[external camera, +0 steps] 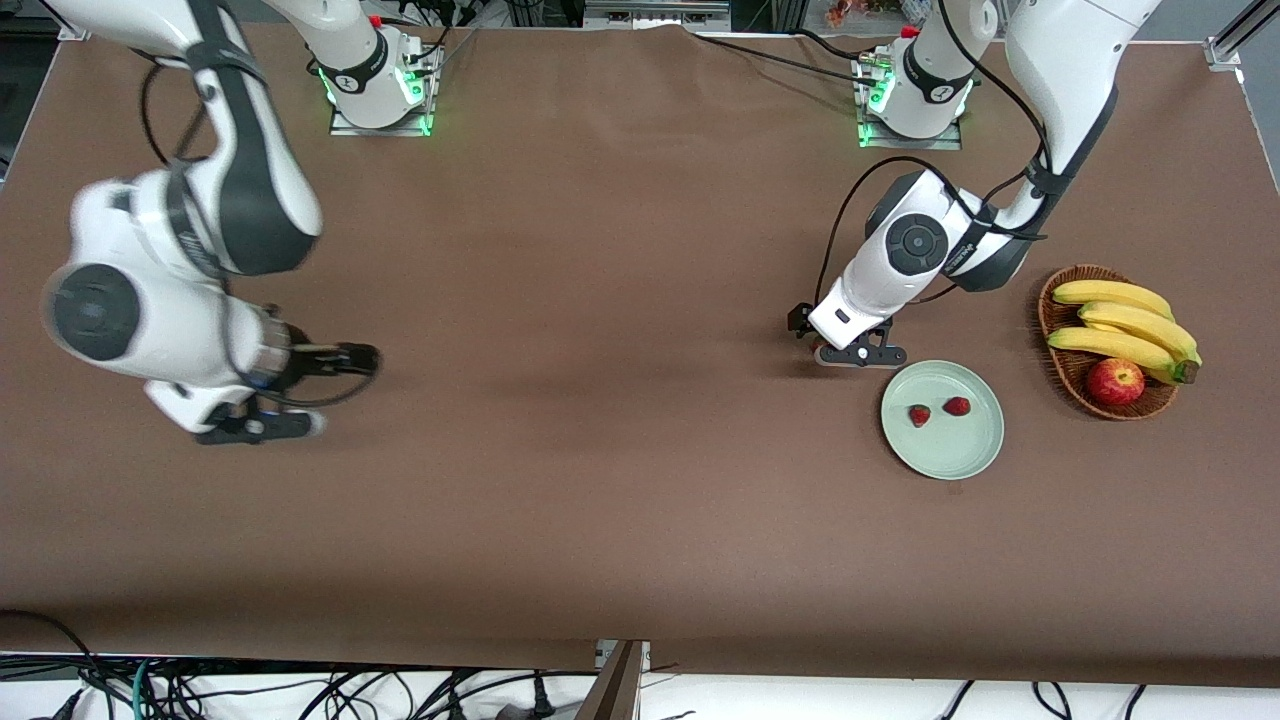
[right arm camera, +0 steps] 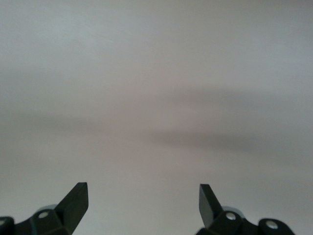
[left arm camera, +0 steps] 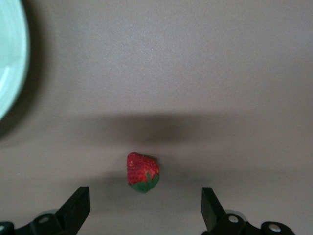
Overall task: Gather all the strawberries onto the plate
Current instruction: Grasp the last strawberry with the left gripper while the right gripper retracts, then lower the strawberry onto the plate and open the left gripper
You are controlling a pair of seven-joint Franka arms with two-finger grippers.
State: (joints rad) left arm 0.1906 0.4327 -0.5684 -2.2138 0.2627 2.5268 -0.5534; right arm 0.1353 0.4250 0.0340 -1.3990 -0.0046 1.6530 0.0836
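Red strawberry (left arm camera: pixel 143 173) lies beside the plate (left arm camera: pixel 10 58) rim, under the spread left hand (left arm camera: pixel 145 208); right hand (right arm camera: pixel 143 205) spread.

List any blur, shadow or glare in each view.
Front view: the right arm is motion-blurred; soft shadow darkens the table mid-cloth. Left wrist view: a dark shadow band lies above the sharp strawberry; the plate edge looks soft. Right wrist view: hazy, streaked cloth, no glare.

Brown table (external camera: pixel 620 250): plate (external camera: pixel 950 450), basket (external camera: pixel 1062 370), strawberry (left arm camera: pixel 143 172).
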